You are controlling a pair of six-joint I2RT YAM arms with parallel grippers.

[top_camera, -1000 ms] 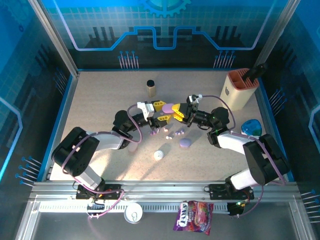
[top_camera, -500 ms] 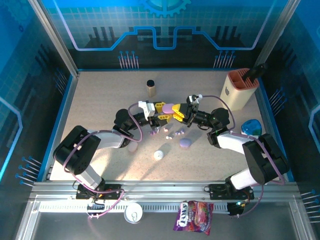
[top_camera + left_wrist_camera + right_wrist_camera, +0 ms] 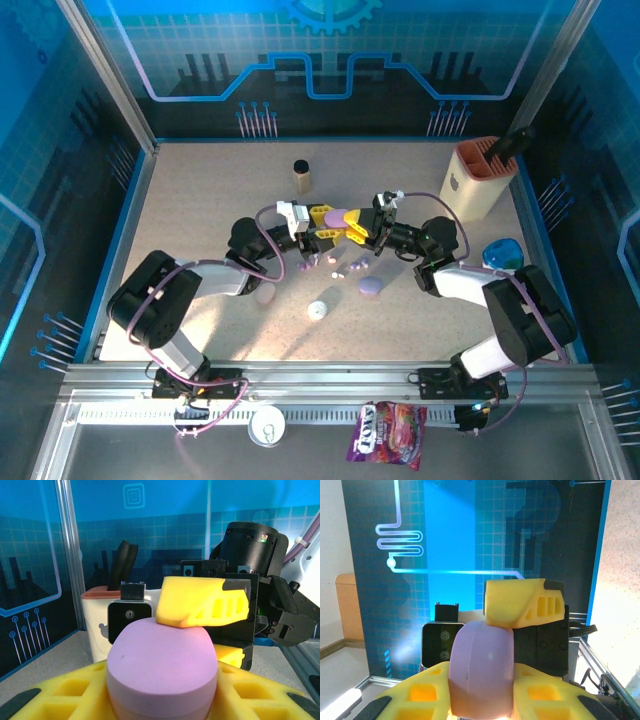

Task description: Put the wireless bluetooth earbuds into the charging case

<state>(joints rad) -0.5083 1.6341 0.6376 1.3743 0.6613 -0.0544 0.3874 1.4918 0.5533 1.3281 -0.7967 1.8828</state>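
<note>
A purple pebble-shaped charging case (image 3: 336,215) is held above the table's middle, between both arms. My left gripper (image 3: 322,224) comes from the left and my right gripper (image 3: 352,228) from the right. In the left wrist view the case (image 3: 160,655) sits between my left gripper's (image 3: 162,692) yellow fingers, with one of the right gripper's fingers pressed on its top. The right wrist view has the case (image 3: 480,665) standing on edge between my right gripper's (image 3: 481,692) fingers. Several tiny earbuds (image 3: 337,272) lie loose on the table below.
A second purple case (image 3: 370,287) and a round white puck-like case (image 3: 318,310) lie nearer me. A small brown bottle (image 3: 301,175) stands at the back, a beige-and-orange holder (image 3: 482,177) at the back right, a blue object (image 3: 502,255) at the right edge.
My left gripper's fingers have closed in on the purple case. Both arms and the case have stayed almost where they were.
</note>
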